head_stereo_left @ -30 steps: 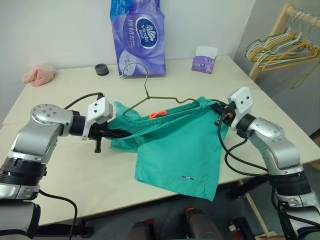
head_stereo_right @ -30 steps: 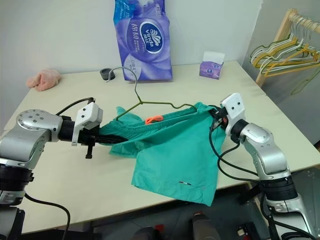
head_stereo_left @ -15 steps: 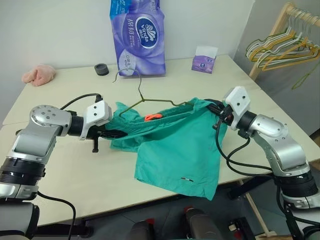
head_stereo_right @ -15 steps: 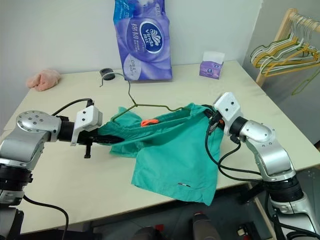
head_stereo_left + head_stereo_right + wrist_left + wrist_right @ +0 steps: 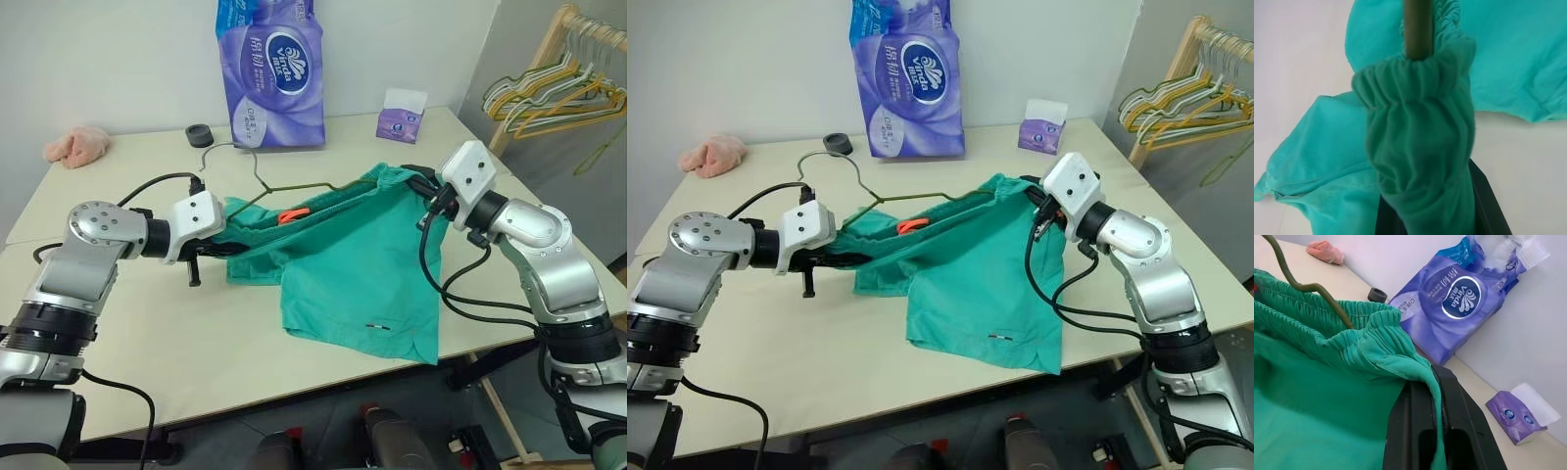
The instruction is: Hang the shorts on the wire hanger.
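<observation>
**Shorts stretched between both grippers with the hanger inside the waistband**

The left gripper (image 5: 220,250) is clamping one end of the gathered waistband of the shorts (image 5: 358,269), its black fingers closed tight with the teal fabric bunched over them. The right gripper (image 5: 423,188) is pinching the opposite end of the waistband, its two fingers pressed together on the cloth edge. The waistband is running taut between the two grippers and is lifted off the table (image 5: 127,323), while the legs of the shorts are draping down from it and lying on the tabletop toward the near edge, below and between the grippers. A small orange tag (image 5: 288,216) is showing on the waistband, closer to the left gripper than to the right.

The wire hanger (image 5: 257,176) is sitting with its lower part tucked inside the waistband; its shoulder wire is emerging from the gathered fabric just beside the right gripper's fingers, and its hook is rising beyond the left gripper, toward the back of the table.

Farther behind both grippers, a purple tissue pack (image 5: 272,69) is standing upright, with a small black ring (image 5: 199,135) and a pink cloth (image 5: 76,145) off to the left gripper's side and a small purple tissue box (image 5: 401,117) behind the right gripper.
</observation>
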